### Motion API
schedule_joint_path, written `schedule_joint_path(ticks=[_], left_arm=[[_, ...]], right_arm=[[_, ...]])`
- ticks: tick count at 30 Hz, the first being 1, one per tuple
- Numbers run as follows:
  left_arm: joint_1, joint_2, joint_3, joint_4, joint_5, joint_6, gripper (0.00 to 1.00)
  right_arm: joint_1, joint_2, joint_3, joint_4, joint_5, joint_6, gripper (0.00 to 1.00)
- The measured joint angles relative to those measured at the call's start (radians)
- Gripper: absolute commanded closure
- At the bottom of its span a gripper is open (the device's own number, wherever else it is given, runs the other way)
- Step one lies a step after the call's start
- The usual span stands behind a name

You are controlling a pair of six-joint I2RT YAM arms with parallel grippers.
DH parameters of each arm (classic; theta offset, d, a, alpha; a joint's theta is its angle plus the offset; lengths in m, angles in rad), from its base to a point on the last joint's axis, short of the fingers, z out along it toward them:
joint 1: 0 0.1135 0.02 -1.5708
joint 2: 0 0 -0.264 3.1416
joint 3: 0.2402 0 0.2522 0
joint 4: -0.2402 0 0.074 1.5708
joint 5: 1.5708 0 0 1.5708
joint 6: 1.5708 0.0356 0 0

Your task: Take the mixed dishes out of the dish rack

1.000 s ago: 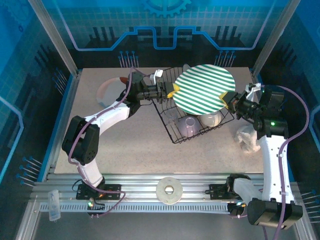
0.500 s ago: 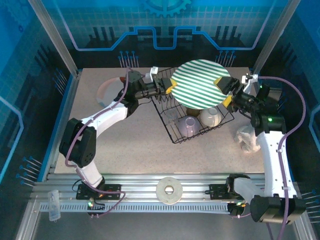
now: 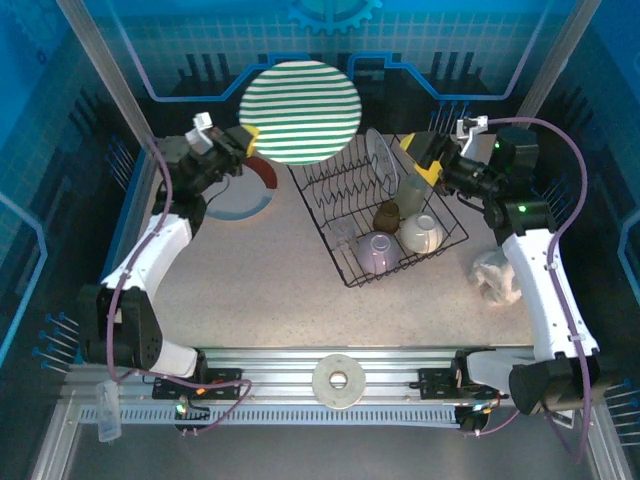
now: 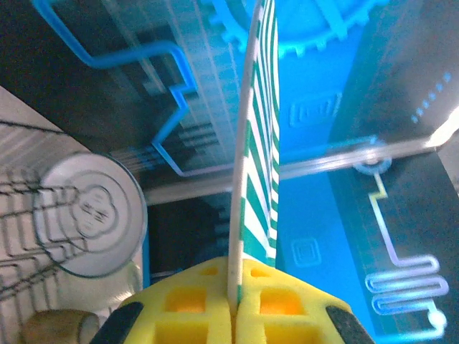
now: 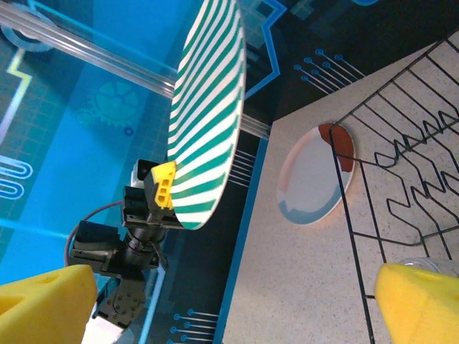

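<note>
Lavender cup (image 3: 375,250) and cream bowl (image 3: 421,233) sit nearest in the dish rack (image 3: 320,225). The small brown cup (image 3: 388,214) and pale tumbler (image 3: 412,192) stand just behind them. Over the rack's far right corner the right gripper (image 3: 425,162) hovers with its jaws spread wide and nothing between them.

Farther left, the plate with the red, white and dark rim (image 3: 240,200) lies flat on the table (image 3: 250,290), out of the rack. Above and beyond it, the left gripper (image 3: 245,138) pinches the green-and-white striped plate (image 3: 300,110) by its rim. It holds that plate high, roughly flat, close to the back panel.

The step in hand looks like setting this plate down on the left. To do it well, the left arm should bring the plate away from the panel first, then keep it flat while lowering. It could go onto the rimmed plate or just beside it. The pinch is narrow and at the edge, so a slow descent should stop the plate swinging. The jaws should part only once it rests.
</note>
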Motion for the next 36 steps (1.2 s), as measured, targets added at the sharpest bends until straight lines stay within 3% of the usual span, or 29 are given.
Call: schedule_joint_path(ticks=[7,15,24,36], left_arm=[[0.211,-0.061,-0.201,-0.02,-0.013,0.046,1.0],[0.345,-0.017,-0.28,-0.031,-0.009,0.103,1.0],[0.38,0.199,-0.243,-0.045,0.027,0.177,1.0],[0.393,0.379,-0.135,-0.053,0.06,0.236,1.0]], right_arm=[[0.021,0.057,0.011,0.0,-0.01,-0.036,0.0],[0.037,0.095,0.021,0.003,-0.054,-0.047,0.0],[0.071,0.115,0.045,-0.002,-0.088,-0.08,0.0],[0.079,0.114,0.042,-0.022,-0.083,-0.103,0.0]])
